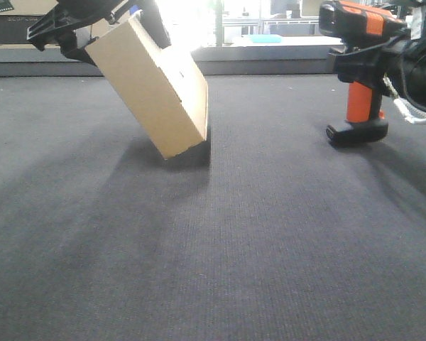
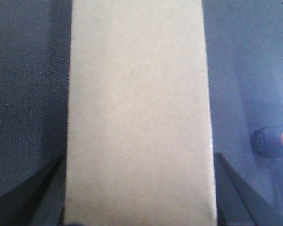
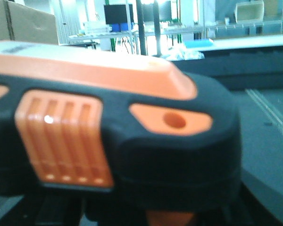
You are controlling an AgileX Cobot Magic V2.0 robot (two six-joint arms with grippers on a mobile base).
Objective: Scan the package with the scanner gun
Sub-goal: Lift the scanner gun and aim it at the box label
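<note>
The package [image 1: 156, 92] is a plain tan box, tilted, with its lower corner at or just above the dark carpet. My left gripper [image 1: 71, 32] is shut on its upper end. In the left wrist view the package [image 2: 139, 113] fills the middle, and a dark finger [image 2: 42, 197] shows along each side of it. The scanner gun [image 1: 358, 71] stands upright at the right, black head pointing left, orange handle down, black base close to the carpet. My right gripper [image 1: 373, 60] is shut on its handle, just below the head. The right wrist view shows the scanner gun [image 3: 122, 117] very close and blurred.
A raised ledge [image 1: 270, 60] runs along the back of the carpet, with a blue tray [image 1: 266, 39] behind it. Stacked cardboard boxes [image 3: 23, 23] stand at the back left. A white cable [image 1: 412, 114] hangs from the right arm. The scanner's base [image 2: 271, 141] shows right of the package.
</note>
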